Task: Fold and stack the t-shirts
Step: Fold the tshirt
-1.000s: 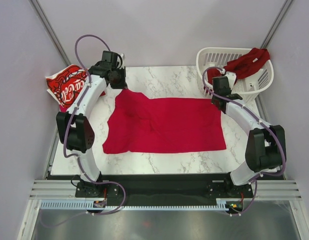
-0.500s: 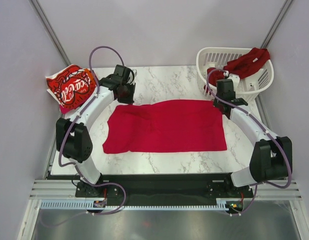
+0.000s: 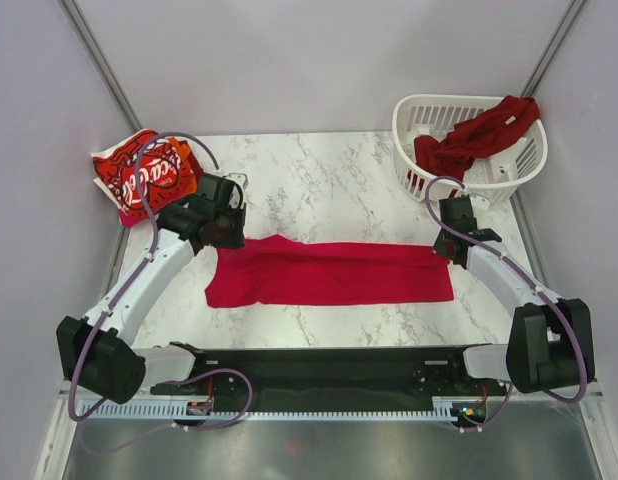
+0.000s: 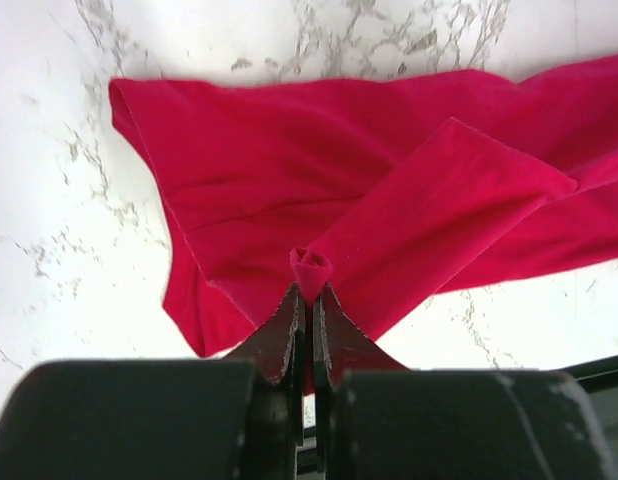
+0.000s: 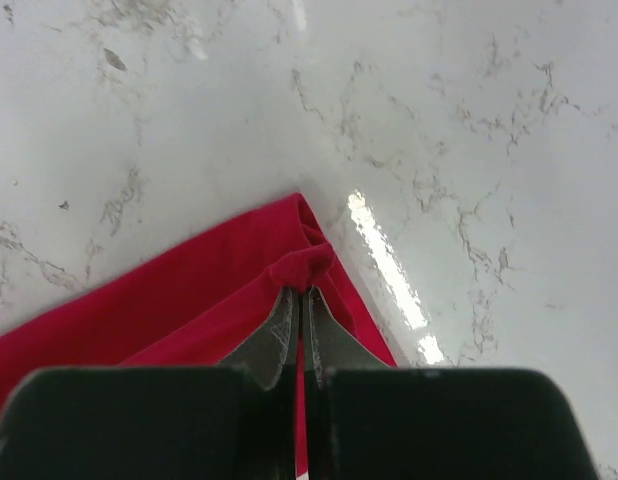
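Note:
The plain bright red t-shirt (image 3: 334, 273) lies across the table's middle as a long narrow band, its far edge lifted. My left gripper (image 3: 229, 230) is shut on the shirt's far left corner; the pinched cloth (image 4: 311, 268) bunches at the fingertips. My right gripper (image 3: 451, 243) is shut on the far right corner, where the cloth (image 5: 304, 265) bunches. The Coca-Cola script shirt (image 3: 144, 172) lies folded at the far left edge, on an orange one. A dark red shirt (image 3: 476, 131) hangs in the basket.
The white slatted laundry basket (image 3: 429, 118) stands at the far right corner. Bare marble table (image 3: 329, 170) lies beyond the shirt. Grey walls stand close on both sides.
Both grippers have pulled the shirt's far edge toward the near side, folding the wide spread shirt into a narrow band. Both arms moved nearer to me.

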